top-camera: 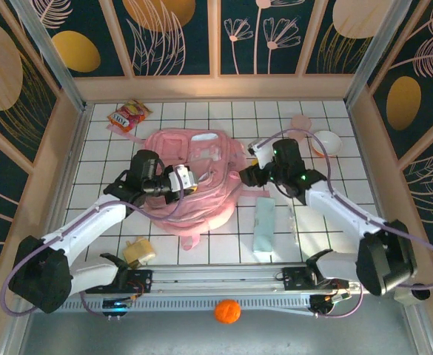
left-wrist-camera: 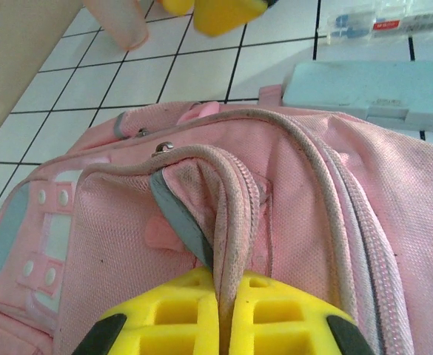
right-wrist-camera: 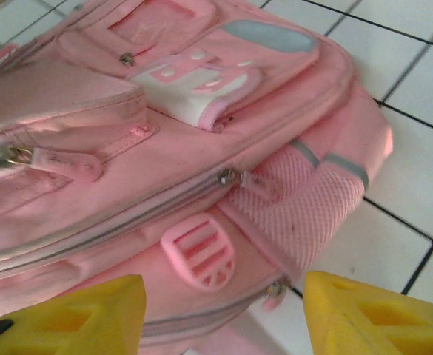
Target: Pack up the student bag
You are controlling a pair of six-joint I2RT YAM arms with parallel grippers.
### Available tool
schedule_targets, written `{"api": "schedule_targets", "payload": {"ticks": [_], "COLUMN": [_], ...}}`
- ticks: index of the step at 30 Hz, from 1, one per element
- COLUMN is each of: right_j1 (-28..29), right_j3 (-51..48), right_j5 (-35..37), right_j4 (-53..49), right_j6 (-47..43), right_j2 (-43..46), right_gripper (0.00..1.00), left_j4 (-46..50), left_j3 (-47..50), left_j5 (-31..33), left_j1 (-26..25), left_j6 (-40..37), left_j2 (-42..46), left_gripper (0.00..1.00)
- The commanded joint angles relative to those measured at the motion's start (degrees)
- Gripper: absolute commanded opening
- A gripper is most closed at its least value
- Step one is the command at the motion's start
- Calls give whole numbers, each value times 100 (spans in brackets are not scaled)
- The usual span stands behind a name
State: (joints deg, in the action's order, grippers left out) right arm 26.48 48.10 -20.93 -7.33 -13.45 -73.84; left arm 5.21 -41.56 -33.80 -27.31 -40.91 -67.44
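The student bag [top-camera: 201, 174] is a pale-pink backpack lying flat on the white tiled table, left of centre. My left gripper [top-camera: 189, 180] is at about its middle. In the left wrist view this gripper [left-wrist-camera: 223, 314] is shut on the piped pink edge of the bag's front pocket, which runs up between the yellow fingers. My right gripper [top-camera: 247, 175] is at the bag's right edge. In the right wrist view it [right-wrist-camera: 223, 318] stands open over the bag's side [right-wrist-camera: 164, 111], with a pink buckle [right-wrist-camera: 199, 251] and a zip pull [right-wrist-camera: 227, 177] between its fingers.
A pale blue case [top-camera: 264, 225] and a clear flat box [top-camera: 294, 222] lie right of the bag. A red snack packet [top-camera: 129, 115] sits at the back left, a pink cup [top-camera: 300, 122] and a bowl [top-camera: 326, 142] at the back right. A tan toy [top-camera: 138, 251] is near the left base.
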Motion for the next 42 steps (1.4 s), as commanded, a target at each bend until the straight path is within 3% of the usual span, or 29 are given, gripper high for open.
{"api": "schedule_targets", "payload": {"ticks": [1, 5, 13, 20, 28, 33, 42], "right_j1": [-320, -680, -767, -762, -622, -532, -513], "right_j3": [439, 873, 2531, 3304, 3651, 4087, 3983], "right_j5": [-1238, -2132, -2700, -3182, -3332, -3466, -3515], "right_j4": [-253, -676, -2373, -3213, -3740, -4561, -4303], "right_j6": [-1735, -2794, -4212, -4874, -4762, -4853, -4283], "right_j2": [-402, -1155, -2946, -3695, -4075, -4177, -3978], "right_gripper": [58, 60, 59, 55, 49, 37, 25], "left_j4": [-780, -851, -646, -626, -653, -666, -776], "left_j3": [-83, 25, -29, -54, -115, -107, -71], "left_j5": [-732, -650, -642, -571, -609, -529, -563], "left_j1": [94, 103, 102, 96, 98, 98, 99], "left_j6": [72, -65, -349, -442, -500, -515, -433], "left_j2": [341, 478, 456, 356, 187, 153, 143], "left_gripper": [0, 0, 0, 0, 0, 0, 0]}}
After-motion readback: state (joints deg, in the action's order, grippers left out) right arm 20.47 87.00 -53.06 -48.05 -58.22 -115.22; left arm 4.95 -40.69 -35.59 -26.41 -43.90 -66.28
